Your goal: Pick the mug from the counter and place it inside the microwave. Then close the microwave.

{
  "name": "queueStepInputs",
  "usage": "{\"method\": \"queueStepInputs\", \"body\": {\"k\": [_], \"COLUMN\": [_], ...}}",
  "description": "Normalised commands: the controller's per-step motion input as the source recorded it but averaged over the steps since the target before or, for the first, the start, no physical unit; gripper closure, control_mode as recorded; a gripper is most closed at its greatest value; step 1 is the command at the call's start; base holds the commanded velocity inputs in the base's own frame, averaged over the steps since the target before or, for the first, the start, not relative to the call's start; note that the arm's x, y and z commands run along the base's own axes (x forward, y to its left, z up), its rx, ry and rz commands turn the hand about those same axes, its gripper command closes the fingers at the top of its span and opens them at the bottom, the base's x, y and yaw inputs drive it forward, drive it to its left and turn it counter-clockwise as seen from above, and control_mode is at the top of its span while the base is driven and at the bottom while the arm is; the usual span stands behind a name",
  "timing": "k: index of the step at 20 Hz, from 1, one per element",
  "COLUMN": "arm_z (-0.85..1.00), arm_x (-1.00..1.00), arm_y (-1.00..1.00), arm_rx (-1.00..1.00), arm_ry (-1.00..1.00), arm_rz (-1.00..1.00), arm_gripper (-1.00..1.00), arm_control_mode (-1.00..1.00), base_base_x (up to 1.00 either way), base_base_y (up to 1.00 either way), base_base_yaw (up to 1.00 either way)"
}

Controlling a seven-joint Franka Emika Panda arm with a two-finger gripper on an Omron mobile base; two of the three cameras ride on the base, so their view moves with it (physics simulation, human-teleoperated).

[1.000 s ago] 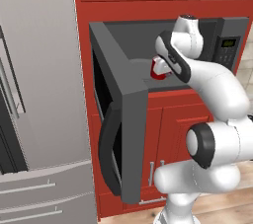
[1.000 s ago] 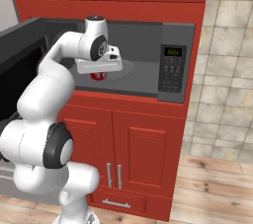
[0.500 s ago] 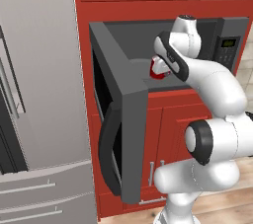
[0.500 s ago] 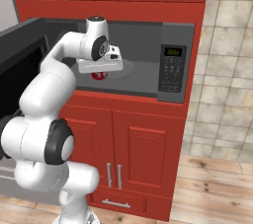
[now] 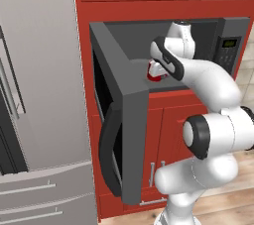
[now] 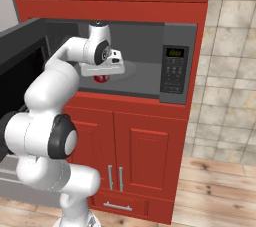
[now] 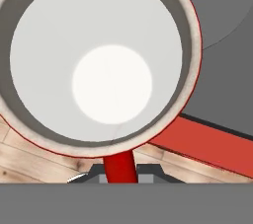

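Carrying the mug (image 7: 101, 55) by its handle, fingers clenched on it, we're holding it at the microwave (image 6: 150, 46) mouth, just over the front edge. We're thinking: push further in, w/ the mug kept level, lower onto the floor before letting go.

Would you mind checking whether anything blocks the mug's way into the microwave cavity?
Nothing visible does. The gripper holds the mug at the front of the microwave, whose door stands wide open to the left.
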Motion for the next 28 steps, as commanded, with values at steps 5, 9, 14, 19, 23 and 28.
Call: {"method": "queueStepInputs", "body": {"k": [5, 9, 14, 19, 23, 28], "arm_z": [-0.01, 0.0, -0.03, -0.19, -0.13, -0.04], "arm_x": [0.22, 0.33, 0.45, 0.4, 0.27, 0.24], "arm_y": [0.01, 0.02, 0.04, 0.05, 0.05, 0.03], "arm_rx": [0.0, 0.0, 0.0, 0.0, 0.0, 0.0], "arm_ry": [0.0, 0.0, 0.0, 0.0, 0.0, 0.0], "arm_rz": [-0.01, -0.01, -0.02, -0.03, -0.02, -0.01], "arm_gripper": [1.0, 1.0, 1.0, 1.0, 1.0, 1.0], "arm_control_mode": [-1.0, -1.0, -1.0, -1.0, -1.0, -1.0], "base_base_x": [0.0, 0.0, 0.0, 0.0, 0.0, 0.0], "base_base_y": [0.0, 0.0, 0.0, 0.0, 0.0, 0.0], "base_base_yaw": [0.0, 0.0, 0.0, 0.0, 0.0, 0.0]}}
